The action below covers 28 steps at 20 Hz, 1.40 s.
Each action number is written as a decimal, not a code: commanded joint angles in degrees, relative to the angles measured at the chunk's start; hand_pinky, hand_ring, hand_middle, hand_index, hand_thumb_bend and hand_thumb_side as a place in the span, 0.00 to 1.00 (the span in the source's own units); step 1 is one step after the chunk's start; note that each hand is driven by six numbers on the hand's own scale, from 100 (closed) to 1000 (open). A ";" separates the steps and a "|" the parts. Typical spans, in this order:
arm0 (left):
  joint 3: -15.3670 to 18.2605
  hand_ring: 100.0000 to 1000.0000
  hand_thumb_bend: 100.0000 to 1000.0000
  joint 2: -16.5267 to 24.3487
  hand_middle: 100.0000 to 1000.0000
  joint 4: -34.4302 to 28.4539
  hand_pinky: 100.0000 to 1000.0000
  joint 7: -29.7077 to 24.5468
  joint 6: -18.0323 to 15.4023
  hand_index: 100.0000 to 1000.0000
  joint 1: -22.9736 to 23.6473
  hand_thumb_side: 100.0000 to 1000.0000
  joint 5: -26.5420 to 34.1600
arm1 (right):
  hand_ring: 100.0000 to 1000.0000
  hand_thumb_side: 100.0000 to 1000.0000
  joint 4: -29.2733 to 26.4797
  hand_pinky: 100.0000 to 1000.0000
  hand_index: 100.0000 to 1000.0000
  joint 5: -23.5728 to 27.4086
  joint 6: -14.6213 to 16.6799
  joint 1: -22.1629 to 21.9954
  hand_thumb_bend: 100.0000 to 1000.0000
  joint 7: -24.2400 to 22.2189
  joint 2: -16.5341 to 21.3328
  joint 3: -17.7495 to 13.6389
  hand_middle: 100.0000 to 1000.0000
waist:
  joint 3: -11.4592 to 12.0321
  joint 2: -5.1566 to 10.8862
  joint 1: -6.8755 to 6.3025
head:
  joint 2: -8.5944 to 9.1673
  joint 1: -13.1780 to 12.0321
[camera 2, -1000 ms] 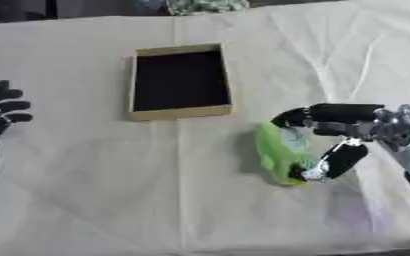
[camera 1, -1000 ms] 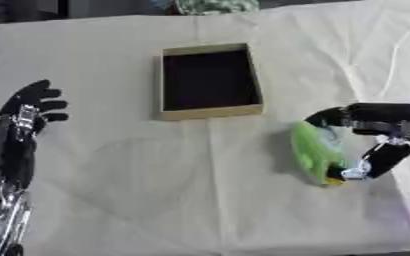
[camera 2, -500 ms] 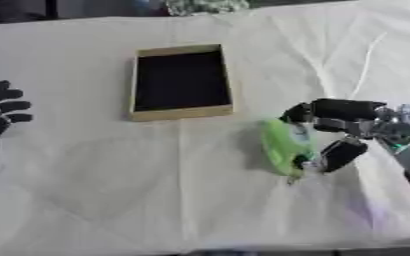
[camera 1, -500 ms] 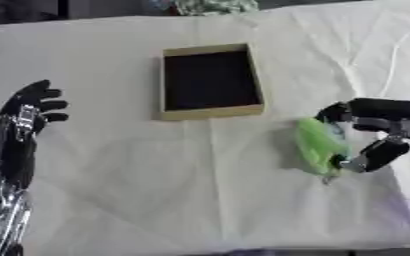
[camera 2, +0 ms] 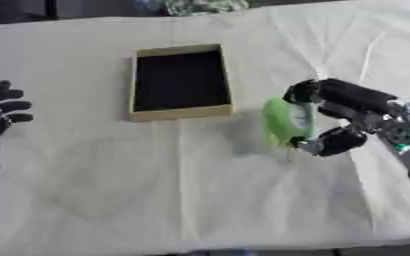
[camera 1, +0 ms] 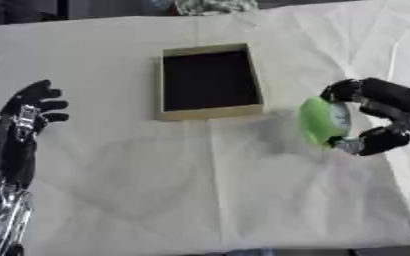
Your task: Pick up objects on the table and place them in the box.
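**Green object lifted, on its way to the box**

Our right robot hand [camera 2: 335,120] has its fingers and thumb curled round the green object [camera 2: 283,121], carrying it above the table [camera 1: 200,200], just right of the open box [camera 1: 208,80]; we judge this grip suits carrying it across. A second ago the object sat lower and farther from the box; it has since risen and moved closer. Our left robot hand [camera 1: 29,107] rests open at the left edge, idle.

Creased, matt white cloth [camera 1: 200,190] covers the table; the box [camera 1: 210,113] at upper centre looks like plain tan cardboard, its dark inside matt too.
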<state>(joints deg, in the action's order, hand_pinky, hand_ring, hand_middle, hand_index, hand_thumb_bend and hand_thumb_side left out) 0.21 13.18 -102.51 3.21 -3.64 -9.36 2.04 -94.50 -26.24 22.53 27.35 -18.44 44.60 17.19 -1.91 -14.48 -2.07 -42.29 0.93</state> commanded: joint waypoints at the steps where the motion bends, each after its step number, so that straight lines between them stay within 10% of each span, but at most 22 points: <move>1: 0.19 0.67 0.08 1.25 0.66 -0.92 0.63 -0.13 -0.05 0.82 -0.09 0.79 0.07 | 0.65 0.00 -4.15 0.77 0.49 1.56 -0.64 2.08 0.00 0.25 3.27 -1.37 0.45 | 0.01 0.95 0.23 | 0.00 -0.13; 12: -0.56 0.67 0.08 1.32 0.66 -0.87 0.63 -0.91 0.12 0.82 0.03 0.79 0.25 | 0.66 0.00 -0.66 0.79 0.51 2.63 -0.92 15.86 0.00 -2.82 2.88 0.57 0.46 | 1.27 1.37 0.19 | 0.13 0.78; 28: -1.85 0.67 0.08 0.76 0.66 -1.03 0.63 -2.37 0.33 0.82 -0.38 0.79 0.95 | 0.66 0.00 20.34 0.79 0.53 -6.02 2.50 30.05 0.00 -4.78 -12.71 0.53 0.48 | 5.08 1.27 -0.37 | 0.16 3.80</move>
<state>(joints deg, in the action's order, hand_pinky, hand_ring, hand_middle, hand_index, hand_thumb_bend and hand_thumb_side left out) -1.59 13.17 -102.52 1.14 -3.22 -9.11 2.70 -75.28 -31.09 24.62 55.93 -23.37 32.30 18.71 3.18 -14.14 -2.47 -42.29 4.37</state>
